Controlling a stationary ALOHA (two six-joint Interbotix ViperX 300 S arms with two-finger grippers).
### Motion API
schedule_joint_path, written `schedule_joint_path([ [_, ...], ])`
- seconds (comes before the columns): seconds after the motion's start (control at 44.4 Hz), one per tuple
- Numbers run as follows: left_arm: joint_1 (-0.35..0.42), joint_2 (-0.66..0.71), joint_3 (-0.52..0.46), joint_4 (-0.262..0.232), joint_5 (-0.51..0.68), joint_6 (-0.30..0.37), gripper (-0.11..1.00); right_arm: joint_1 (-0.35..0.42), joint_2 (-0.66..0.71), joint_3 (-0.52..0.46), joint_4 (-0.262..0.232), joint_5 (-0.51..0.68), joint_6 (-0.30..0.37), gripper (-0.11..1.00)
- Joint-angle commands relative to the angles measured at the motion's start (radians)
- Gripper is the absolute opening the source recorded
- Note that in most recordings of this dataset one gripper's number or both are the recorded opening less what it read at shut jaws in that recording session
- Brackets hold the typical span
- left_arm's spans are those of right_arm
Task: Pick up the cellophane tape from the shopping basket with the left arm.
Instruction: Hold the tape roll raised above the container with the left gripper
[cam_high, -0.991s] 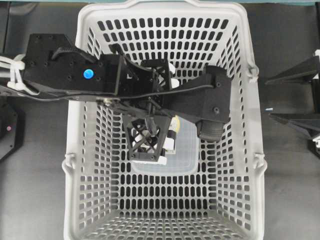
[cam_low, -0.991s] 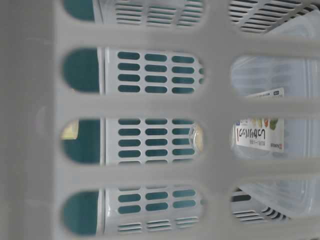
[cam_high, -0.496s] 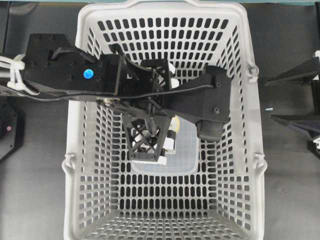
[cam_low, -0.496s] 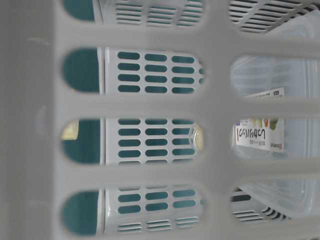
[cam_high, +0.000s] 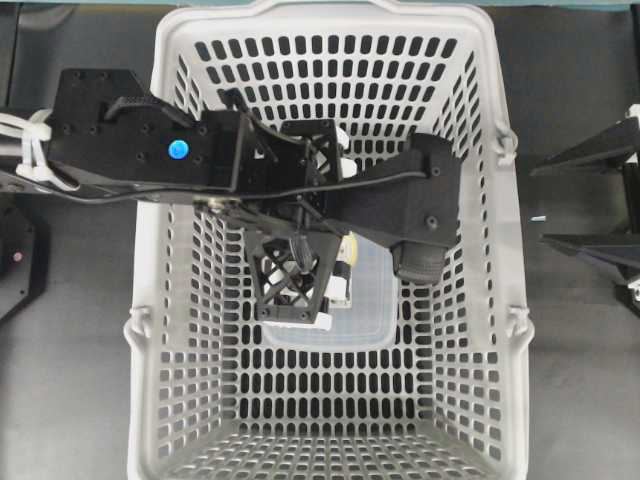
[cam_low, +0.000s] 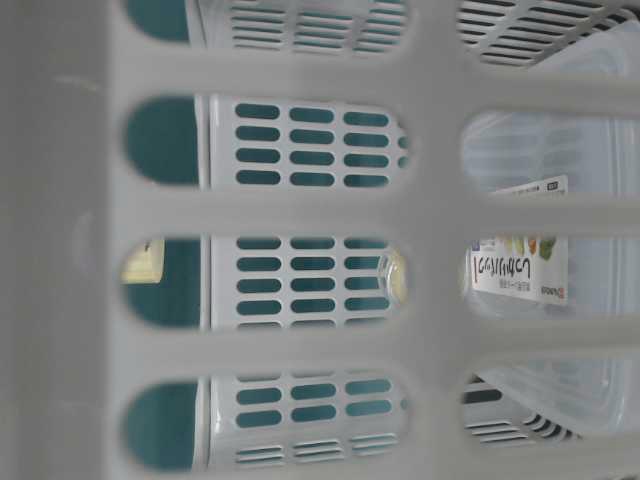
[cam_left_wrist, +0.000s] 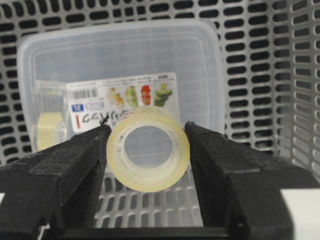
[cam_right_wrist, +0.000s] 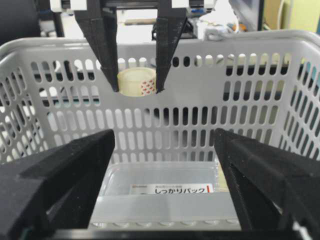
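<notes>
Cellophane tape (cam_left_wrist: 148, 149) clamped between the left arm's fingers (cam_left_wrist: 75, 160), one on each side of the roll. Roll stands on edge; its hole faces the left wrist camera, so its axis runs along the fingers' reach. In the right wrist view the tape (cam_right_wrist: 136, 81) hangs above the shopping basket (cam_right_wrist: 260, 90) floor, over a clear box (cam_right_wrist: 165, 192) (white printed label). Right gripper (cam_right_wrist: 165, 200) spread wide, empty, outside the basket
</notes>
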Motion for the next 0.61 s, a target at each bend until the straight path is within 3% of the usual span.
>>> schedule_joint_path([
  [0.0, -0.003, -0.015, -0.009, 0.003, -0.003, -0.002, 0.5, 0.002, 0.005, -0.018, 0.005, -0.009, 0.002, 0.78],
  [0.586, -0.002, -0.014, -0.006, 0.002, -0.005, -0.002, 0.5, 0.018, -0.009, -0.011, 0.005, -0.008, 0.002, 0.78],
])
